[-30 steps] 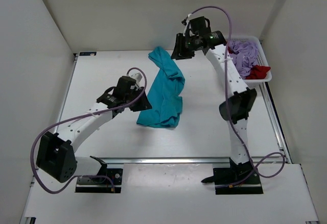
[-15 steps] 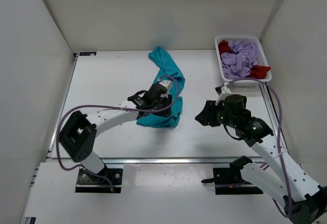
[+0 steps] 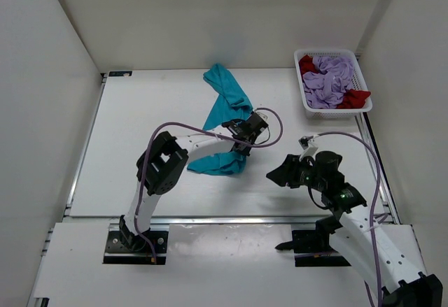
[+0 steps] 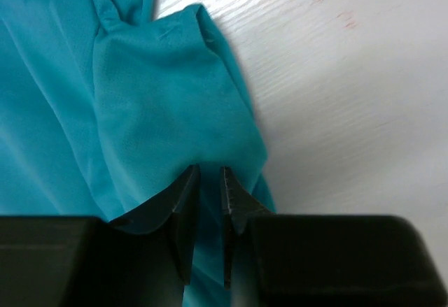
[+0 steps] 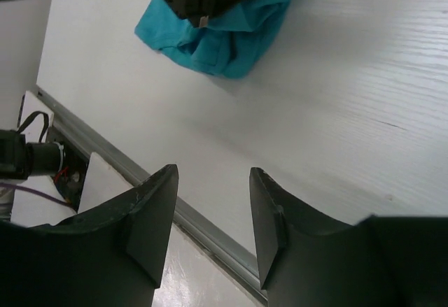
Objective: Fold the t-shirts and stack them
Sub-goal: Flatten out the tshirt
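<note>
Left wrist view: teal t-shirt (image 4: 161,90) lies directly beneath the left gripper (image 4: 206,174).

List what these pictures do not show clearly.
Left wrist view: whether the left gripper pinches the teal shirt; its fingers hide the contact.
Top view: most of the red shirt, buried under the lavender shirt in the basket.
Right wrist view: the teal shirt's far part, cut by the top edge.

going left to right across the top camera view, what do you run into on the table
teal-blue t-shirt → right gripper → white basket
</note>
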Action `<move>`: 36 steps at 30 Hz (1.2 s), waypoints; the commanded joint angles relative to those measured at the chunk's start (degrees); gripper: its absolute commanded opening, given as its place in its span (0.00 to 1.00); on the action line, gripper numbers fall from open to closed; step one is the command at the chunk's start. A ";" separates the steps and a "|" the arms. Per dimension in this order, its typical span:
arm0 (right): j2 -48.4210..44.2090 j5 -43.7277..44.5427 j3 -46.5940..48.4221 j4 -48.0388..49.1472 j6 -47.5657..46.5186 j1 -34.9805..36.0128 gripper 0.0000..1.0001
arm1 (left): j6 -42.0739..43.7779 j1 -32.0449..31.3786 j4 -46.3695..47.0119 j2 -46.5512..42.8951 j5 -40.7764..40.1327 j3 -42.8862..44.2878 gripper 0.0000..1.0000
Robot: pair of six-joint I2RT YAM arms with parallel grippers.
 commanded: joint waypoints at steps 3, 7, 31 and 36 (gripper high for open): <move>-1.45 0.57 -3.43 8.27 3.40 1.78 0.46 | 2.28 1.13 -3.85 -2.38 -2.77 2.63 0.45; 0.74 0.58 -5.62 11.51 6.55 1.87 0.51 | 4.20 0.88 -0.35 -4.93 -2.69 -3.08 0.62; 32.37 12.53 -0.10 30.32 8.06 9.60 0.55 | -12.84 19.14 23.65 -35.67 30.36 -29.35 0.12; 45.02 15.16 7.45 31.47 7.45 15.91 0.56 | -19.06 28.20 31.55 -47.20 36.23 -46.02 0.10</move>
